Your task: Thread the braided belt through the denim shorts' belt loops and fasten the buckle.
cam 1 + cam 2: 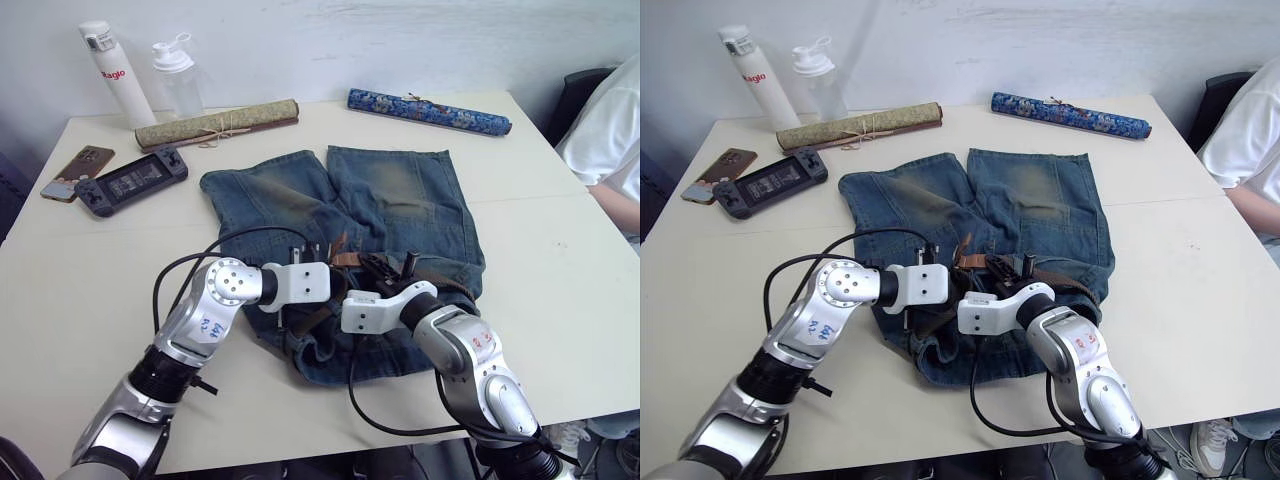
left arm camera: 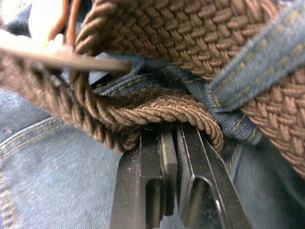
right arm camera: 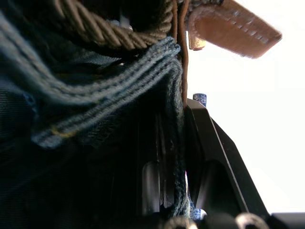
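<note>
**Denim and braid bunched at the near waistband**

Faded blue, the denim shorts (image 1: pixel 370 205) lie mid-table with legs toward the far wall and waistband nearest the robot, well in from every edge of the table (image 1: pixel 560 290). Bare tabletop stretches to either side. Along the far edge sit a white bottle (image 1: pixel 115 73), a clear bottle (image 1: pixel 177 72), a rolled olive mat (image 1: pixel 217 125) and a blue patterned roll (image 1: pixel 428 111); a phone (image 1: pixel 77 172) and a handheld console (image 1: pixel 131 181) rest far left. A person's white sleeve (image 1: pixel 610 125) shows at the right.

In the left wrist view, the left gripper (image 2: pixel 174 136) has its fingers pinched narrow on a fold of the braided belt (image 2: pixel 157 109), beside a belt loop (image 2: pixel 257 67).

In the right wrist view, the right gripper (image 3: pixel 178 129) clamps a stitched denim edge of the waistband, the belt's tan leather tip (image 3: pixel 233 26) jutting free above.
</note>
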Available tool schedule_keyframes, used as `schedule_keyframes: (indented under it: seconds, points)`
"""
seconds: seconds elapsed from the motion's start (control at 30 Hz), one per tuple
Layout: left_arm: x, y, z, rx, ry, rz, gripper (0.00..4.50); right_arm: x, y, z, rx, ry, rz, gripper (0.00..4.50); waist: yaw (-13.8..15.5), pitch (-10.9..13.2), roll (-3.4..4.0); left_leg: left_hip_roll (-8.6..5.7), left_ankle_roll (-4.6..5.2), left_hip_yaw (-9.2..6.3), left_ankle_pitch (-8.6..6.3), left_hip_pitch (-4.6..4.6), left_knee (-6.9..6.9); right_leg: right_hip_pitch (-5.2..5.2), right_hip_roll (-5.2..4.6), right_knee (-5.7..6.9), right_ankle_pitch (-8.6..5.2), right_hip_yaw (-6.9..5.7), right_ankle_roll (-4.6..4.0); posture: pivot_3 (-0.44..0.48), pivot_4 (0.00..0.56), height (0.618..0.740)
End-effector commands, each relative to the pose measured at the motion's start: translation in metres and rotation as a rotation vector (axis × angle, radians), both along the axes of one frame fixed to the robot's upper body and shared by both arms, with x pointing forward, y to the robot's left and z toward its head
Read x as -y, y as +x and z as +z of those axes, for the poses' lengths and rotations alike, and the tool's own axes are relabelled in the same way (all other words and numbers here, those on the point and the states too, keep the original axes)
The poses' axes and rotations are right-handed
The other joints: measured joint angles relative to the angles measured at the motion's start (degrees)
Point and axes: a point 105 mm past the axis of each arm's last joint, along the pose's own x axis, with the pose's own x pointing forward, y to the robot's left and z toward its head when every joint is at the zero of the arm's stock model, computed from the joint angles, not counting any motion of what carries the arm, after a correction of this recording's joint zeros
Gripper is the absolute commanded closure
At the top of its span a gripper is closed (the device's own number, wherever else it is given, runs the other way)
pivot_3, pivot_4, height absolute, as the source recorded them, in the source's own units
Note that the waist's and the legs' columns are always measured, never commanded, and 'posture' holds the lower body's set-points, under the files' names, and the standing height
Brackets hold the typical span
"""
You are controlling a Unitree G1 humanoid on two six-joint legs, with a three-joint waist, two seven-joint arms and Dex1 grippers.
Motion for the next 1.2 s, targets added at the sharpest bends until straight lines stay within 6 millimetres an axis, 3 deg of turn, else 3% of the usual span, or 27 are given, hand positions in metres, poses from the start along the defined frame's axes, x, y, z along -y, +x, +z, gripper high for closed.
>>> schedule_keyframes:
  seconds: [0.03,0.33,0.63,0.97,1.2]
  points:
    - [0.011,-0.001,0.023,0.054,-0.066,-0.031,4.50,-0.013,-0.017,-0.007,-0.064,0.009,0.087,4.48,0.0,0.0,0.00,0.01,0.00,0.00,0.00,0.00,0.01,0.00,0.01,0.00,0.00,0.00,0.00,0.000,0.150,0.737]
    - [-0.005,-0.002,0.021,0.042,-0.044,0.005,4.50,0.011,-0.036,-0.030,-0.225,-0.031,0.047,4.48,-0.1,0.0,-0.01,0.01,-0.02,-0.03,-0.04,0.01,0.01,0.03,0.01,0.00,0.00,0.01,0.00,0.000,0.150,0.737]
    - [0.011,-0.015,0.015,-0.028,-0.085,-0.059,4.50,0.008,-0.036,-0.028,-0.245,0.019,0.032,4.48,0.0,0.0,-0.02,0.02,-0.03,-0.04,-0.04,0.02,0.06,0.05,0.04,0.01,0.00,0.01,0.00,0.000,0.150,0.737]
    - [0.027,-0.029,-0.012,-0.206,-0.136,-0.065,4.50,0.009,-0.040,-0.024,-0.268,0.086,-0.001,0.10,0.1,-0.1,-0.09,0.02,-0.04,-0.12,-0.07,0.05,0.10,0.16,0.04,-0.02,-0.01,-0.03,0.01,0.000,0.150,0.737]
    - [0.026,-0.029,-0.021,-0.216,-0.117,-0.061,4.50,0.038,-0.057,-0.015,-0.371,0.223,-0.101,0.04,0.4,-0.2,-0.19,-0.01,-0.02,-0.29,-0.14,0.06,0.14,0.30,0.00,-0.06,-0.05,-0.10,0.06,0.000,0.150,0.737]
